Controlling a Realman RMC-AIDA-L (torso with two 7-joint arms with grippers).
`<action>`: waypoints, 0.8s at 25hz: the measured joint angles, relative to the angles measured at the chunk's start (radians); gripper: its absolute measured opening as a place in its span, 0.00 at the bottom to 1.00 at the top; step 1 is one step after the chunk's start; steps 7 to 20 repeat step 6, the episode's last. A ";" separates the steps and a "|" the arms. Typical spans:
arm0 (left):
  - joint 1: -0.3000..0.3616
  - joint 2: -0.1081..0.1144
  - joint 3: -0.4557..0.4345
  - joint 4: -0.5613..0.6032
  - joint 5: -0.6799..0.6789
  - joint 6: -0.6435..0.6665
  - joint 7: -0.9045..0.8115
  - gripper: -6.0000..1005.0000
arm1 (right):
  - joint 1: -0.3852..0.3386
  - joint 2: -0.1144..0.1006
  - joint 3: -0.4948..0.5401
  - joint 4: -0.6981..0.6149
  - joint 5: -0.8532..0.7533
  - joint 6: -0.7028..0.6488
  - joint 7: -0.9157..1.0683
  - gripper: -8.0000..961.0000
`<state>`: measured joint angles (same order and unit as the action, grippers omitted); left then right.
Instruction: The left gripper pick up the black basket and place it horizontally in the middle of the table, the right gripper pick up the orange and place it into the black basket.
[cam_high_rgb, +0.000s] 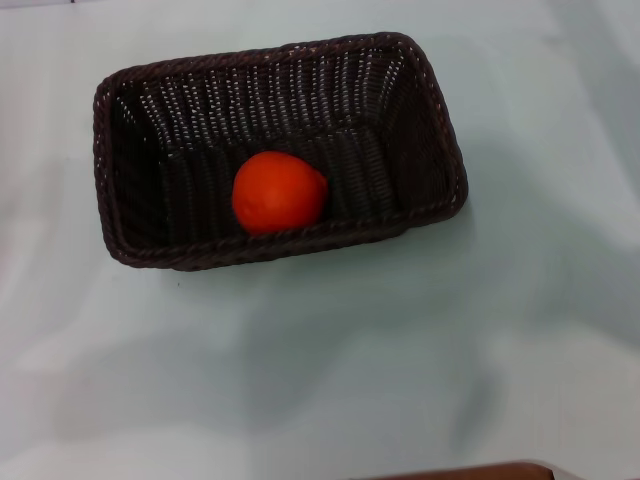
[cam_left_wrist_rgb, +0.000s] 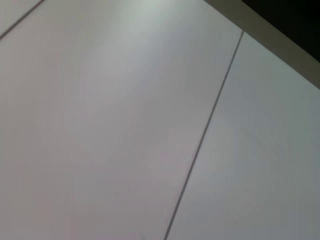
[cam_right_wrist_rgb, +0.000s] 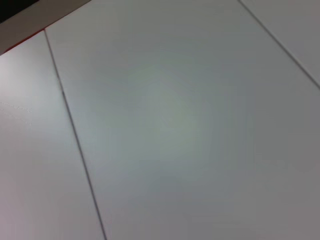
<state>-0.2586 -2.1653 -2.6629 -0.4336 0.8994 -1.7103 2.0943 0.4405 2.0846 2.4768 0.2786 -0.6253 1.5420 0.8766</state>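
The black basket (cam_high_rgb: 190, 130) lies lengthwise on the table (cam_high_rgb: 330, 360) in the upper left part of the head view, slightly turned. The orange (cam_high_rgb: 279, 192) rests inside it, against the near wall. Neither gripper shows in any view. The left wrist view shows mostly bare pale table surface (cam_left_wrist_rgb: 100, 125) with two thin seam lines. The right wrist view shows the same kind of bare surface (cam_right_wrist_rgb: 190, 125) with seam lines.
A brown edge (cam_high_rgb: 470, 472) shows at the bottom of the head view. A dark strip (cam_left_wrist_rgb: 280, 25) runs along one corner of the left wrist view. A dark and red edge (cam_right_wrist_rgb: 25, 30) shows in a corner of the right wrist view.
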 joint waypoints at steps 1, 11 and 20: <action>-0.001 0.000 -0.002 0.005 -0.004 0.000 0.005 0.82 | -0.002 0.000 0.004 -0.002 0.000 0.000 0.000 0.93; -0.006 0.001 -0.010 0.015 -0.010 0.000 0.008 0.82 | -0.001 0.000 0.016 -0.015 0.001 0.000 -0.002 0.93; -0.006 0.001 -0.010 0.015 -0.010 0.000 0.008 0.82 | -0.001 0.000 0.016 -0.015 0.001 0.000 -0.002 0.93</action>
